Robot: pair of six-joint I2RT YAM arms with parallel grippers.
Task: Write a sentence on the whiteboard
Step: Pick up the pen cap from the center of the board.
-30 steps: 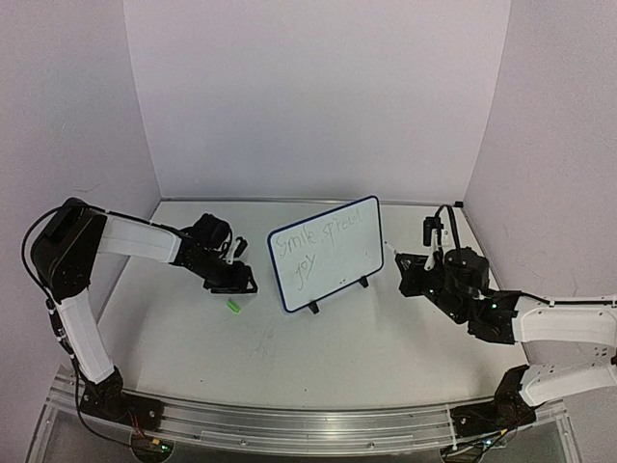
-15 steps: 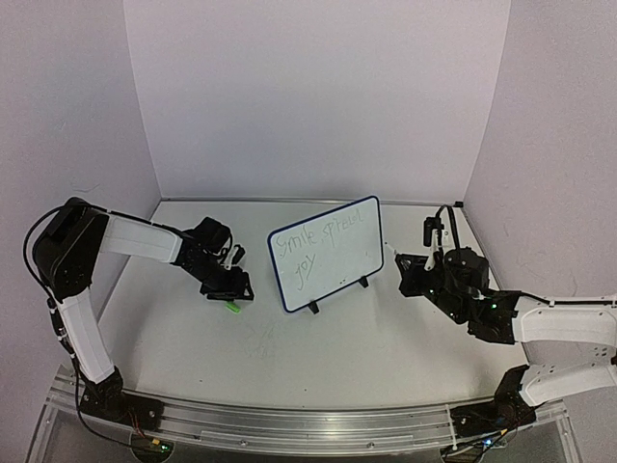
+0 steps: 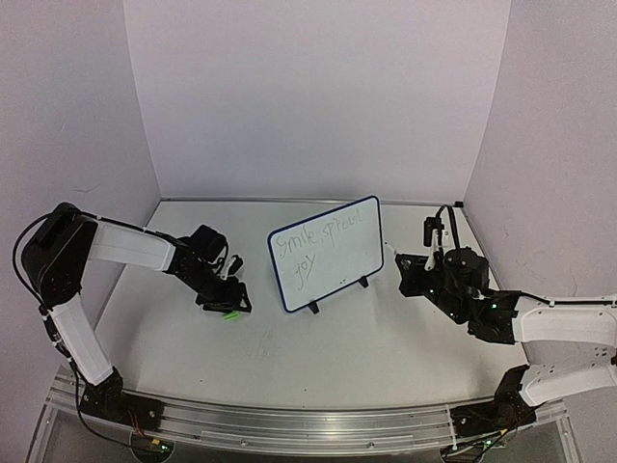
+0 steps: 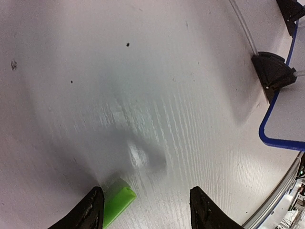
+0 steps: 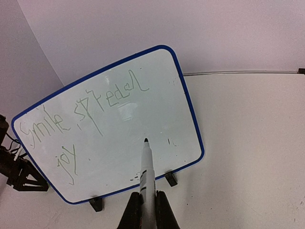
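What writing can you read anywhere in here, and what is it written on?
"smile spread": top line of the green handwritten sentence on the whiteboard.
"joy": second line, lower left of the same board.
The marker held in the right claw has small dark marks, too small to read.
Nothing else shows any text.

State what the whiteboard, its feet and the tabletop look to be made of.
Whiteboard: smooth glossy white panel, likely melamine or coated steel; a light glare shows on it. Its blue frame looks like moulded plastic. Feet: matte black plastic, by their moulded wedge shape. Tabletop: probably white-painted wood or laminate; fine grain streaks show in the left wrist view.
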